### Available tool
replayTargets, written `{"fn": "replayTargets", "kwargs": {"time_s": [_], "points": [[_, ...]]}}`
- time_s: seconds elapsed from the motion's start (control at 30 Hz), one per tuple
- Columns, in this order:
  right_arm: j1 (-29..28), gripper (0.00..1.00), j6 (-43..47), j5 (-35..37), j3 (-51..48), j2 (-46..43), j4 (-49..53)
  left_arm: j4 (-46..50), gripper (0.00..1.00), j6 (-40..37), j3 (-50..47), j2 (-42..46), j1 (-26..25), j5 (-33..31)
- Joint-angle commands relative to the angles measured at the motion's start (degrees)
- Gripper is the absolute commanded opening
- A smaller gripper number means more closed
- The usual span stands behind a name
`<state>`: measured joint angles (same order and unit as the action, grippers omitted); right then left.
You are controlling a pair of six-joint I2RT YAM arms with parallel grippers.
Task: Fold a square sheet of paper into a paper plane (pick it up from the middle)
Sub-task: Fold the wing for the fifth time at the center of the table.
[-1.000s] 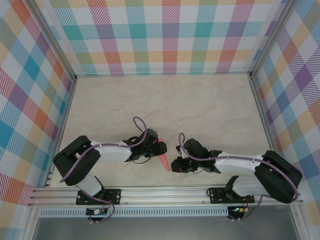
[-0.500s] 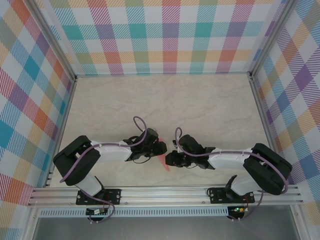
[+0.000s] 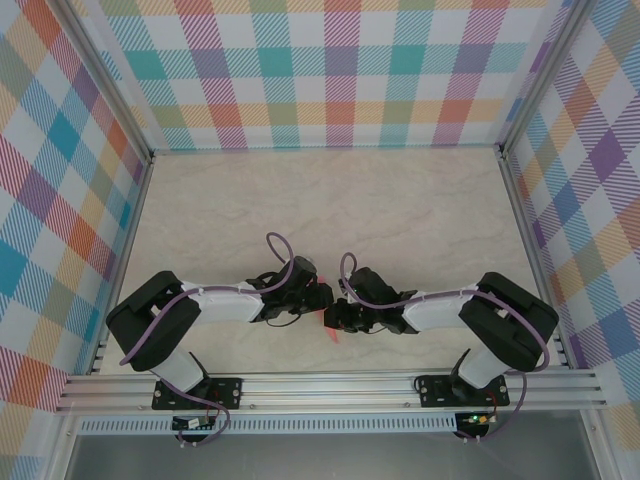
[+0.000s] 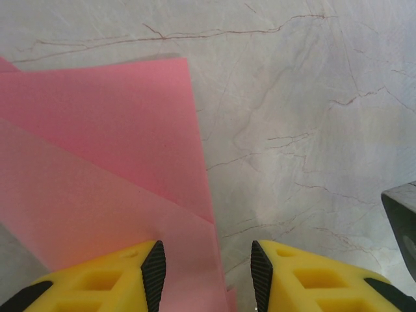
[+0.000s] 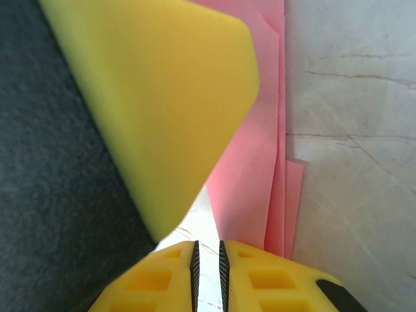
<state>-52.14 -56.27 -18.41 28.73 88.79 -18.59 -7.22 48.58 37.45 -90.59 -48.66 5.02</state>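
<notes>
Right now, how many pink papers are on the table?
1. The paper lies folded on the table near its near edge, between the left end effector and the right end effector. Parts of it may be hidden under them.

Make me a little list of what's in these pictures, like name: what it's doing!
pink paper: folded in layers, lying on the marble table
left gripper: jaws apart, straddling the paper's edge
right gripper: jaws nearly shut, close beside the left gripper
walls: colourful checks
</notes>
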Motion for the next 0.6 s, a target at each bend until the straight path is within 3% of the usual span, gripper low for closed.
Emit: {"fn": "replayTargets", "kwargs": {"time_s": [0.0, 0.2, 0.57], "points": [[0.0, 0.18, -0.8, 0.6, 1.4, -0.6, -1.4, 4.8, 0.43, -0.4, 0.0, -0.2, 0.0, -1.4], [0.9, 0.19, -0.1, 1.0, 0.8, -2.8, -0.6, 4.6, 0.43, -0.6, 0.3, -0.3, 0.0, -1.2], [0.9, 0.17, -1.7, -3.1, 0.4, 2.6, -4.7, 4.8, 0.43, -0.6, 0.7, -0.2, 0.0, -1.1]]}}
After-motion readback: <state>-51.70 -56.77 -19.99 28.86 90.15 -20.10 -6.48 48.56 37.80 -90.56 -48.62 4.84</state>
